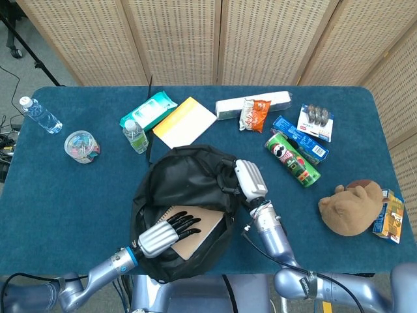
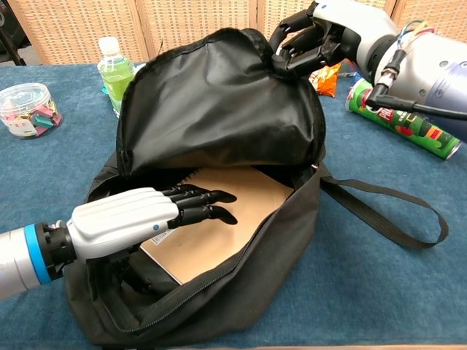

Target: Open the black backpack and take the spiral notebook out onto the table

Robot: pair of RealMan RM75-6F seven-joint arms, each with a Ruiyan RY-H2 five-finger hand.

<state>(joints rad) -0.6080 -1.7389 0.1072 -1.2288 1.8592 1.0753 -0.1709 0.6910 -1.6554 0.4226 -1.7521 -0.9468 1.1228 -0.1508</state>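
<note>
From above, two water bottles show; the chest view shows one. One black backpack (image 2: 219, 124) lies open with one spiral notebook (image 2: 226, 226) inside. The left hand (image 2: 139, 219) rests flat on the notebook, fingers extended. The right hand (image 2: 321, 36) grips the backpack's raised flap.

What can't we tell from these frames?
- Left hand on the spiral notebook: chest view, palm hides any contact or grip.
- Notebook's spiral edge: both views, partly covered by the hand and the black backpack flap.
- Right hand fingertips on the flap: chest view, buried in fabric.
- Clear tub contents: head view, too small.
</note>
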